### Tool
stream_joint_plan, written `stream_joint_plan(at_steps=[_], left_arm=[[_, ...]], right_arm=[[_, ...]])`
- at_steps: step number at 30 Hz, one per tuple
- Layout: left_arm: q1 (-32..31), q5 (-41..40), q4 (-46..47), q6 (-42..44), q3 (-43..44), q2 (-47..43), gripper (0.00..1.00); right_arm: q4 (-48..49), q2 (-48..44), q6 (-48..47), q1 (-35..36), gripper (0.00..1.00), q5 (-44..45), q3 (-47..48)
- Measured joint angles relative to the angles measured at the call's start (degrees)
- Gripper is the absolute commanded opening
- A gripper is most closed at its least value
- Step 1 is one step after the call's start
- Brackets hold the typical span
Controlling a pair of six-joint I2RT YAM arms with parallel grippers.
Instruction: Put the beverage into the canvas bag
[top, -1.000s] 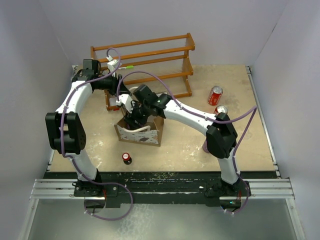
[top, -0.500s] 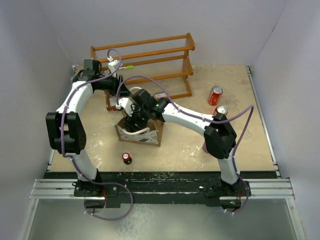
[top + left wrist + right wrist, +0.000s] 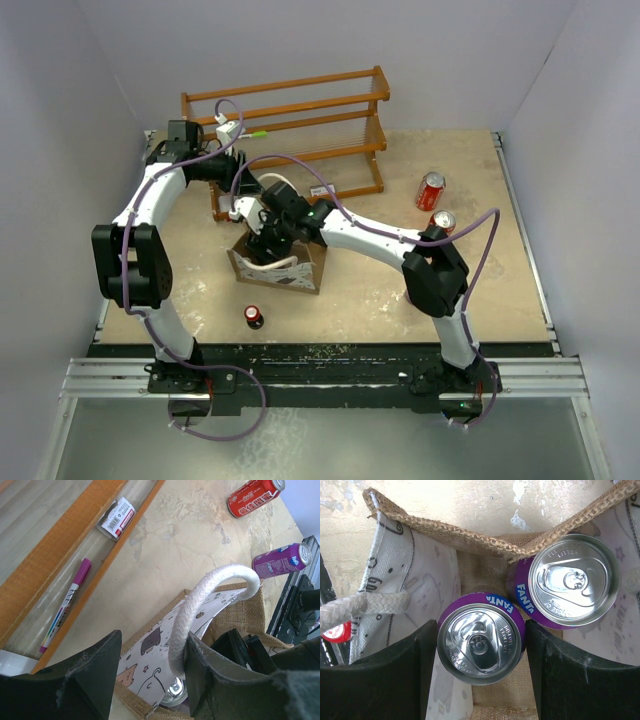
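Aluminium, thin-walled and smooth: the purple can [image 3: 479, 641] stands upright inside the canvas bag [image 3: 445, 537], clamped at its sides between the jaws of the right gripper [image 3: 481, 652]. A second purple can [image 3: 572, 580] is just beside it on the far left, the two nearly touching. If full, as its unopened tab suggests, the can has some weight. It is stiff enough for a side pinch, but slick and easily dented, so a hold around mid-body suits it better than one on the rim.

The bag is soft burlap and cloth and will sag unless held up. It sits left of the table's centre, just near of the wooden rack [image 3: 290, 130]. The left gripper [image 3: 152, 650] has its jaws apart around the white rope handle [image 3: 200, 595]. The rope seems to lean on one finger rather than be pinched, though the view is tight.
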Motion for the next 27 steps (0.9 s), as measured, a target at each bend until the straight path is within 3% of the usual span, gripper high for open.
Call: stream_joint_plan(at_steps=[10,13,27], left_arm=[[0.0,-0.02,0.0,0.02,0.0,0.0,0.56],[0.0,-0.04,0.0,0.0,-0.04,0.0,0.56],[-0.02,-0.24,0.5,0.0,-0.92,-0.48,0.56]], right_arm=[[1.14,0.0,0.92,0.44,0.42,0.57,-0.39],[1.33,0.0,1.01,0.48,0.55,0.61,-0.44],[1.16,-0.02,0.98,0.68,0.74,1.05,-0.39]])
